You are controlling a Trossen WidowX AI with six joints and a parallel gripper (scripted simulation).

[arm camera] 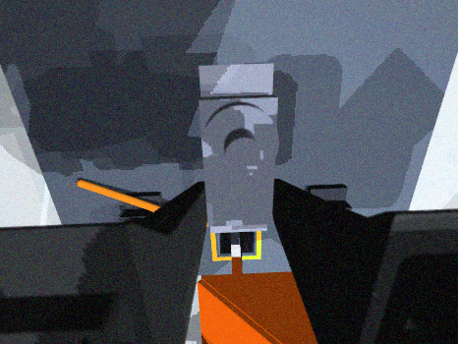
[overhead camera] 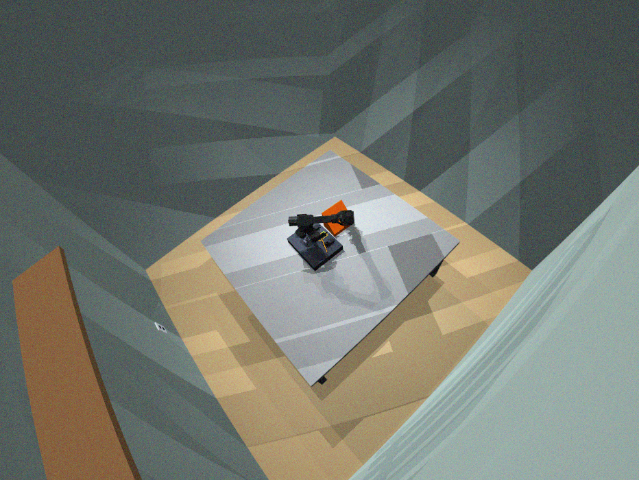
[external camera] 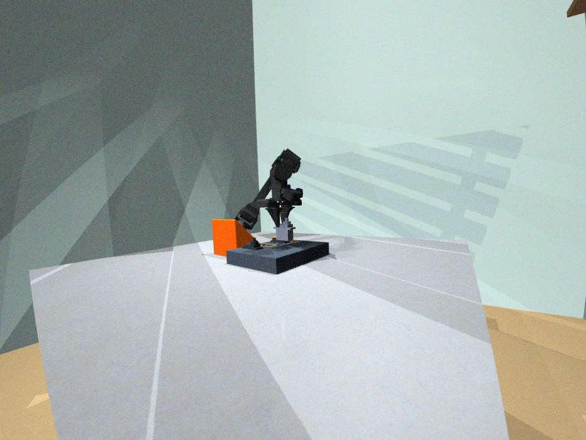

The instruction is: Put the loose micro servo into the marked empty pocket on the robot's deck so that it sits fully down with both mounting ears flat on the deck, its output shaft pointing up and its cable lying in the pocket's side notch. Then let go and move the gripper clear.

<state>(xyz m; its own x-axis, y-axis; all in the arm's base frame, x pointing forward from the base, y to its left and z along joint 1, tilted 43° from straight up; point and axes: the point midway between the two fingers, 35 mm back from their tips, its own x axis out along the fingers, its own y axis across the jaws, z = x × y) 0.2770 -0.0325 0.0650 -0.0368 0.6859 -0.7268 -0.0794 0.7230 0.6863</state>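
A grey table [overhead camera: 288, 320] is seen standing on a tan wooden floor [overhead camera: 268, 413]. Directly beneath the gripper [external camera: 284, 221], a dark flat deck [external camera: 265, 263] is laid on the table, and an orange block [external camera: 224, 236] is set just behind it.

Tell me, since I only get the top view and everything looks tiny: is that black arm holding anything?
Observer: Yes. In the wrist view the tool is shut on a grey micro servo, with one black finger on each side.
Visitor: Is it in its hole yet?
Observer: No. The wrist view shows the yellow-outlined pocket open and dark inside, just past the servo's end.
Visitor: Is the part tipped over?
Observer: No. In the exterior view it hangs upright under the tool, low over the dark deck.
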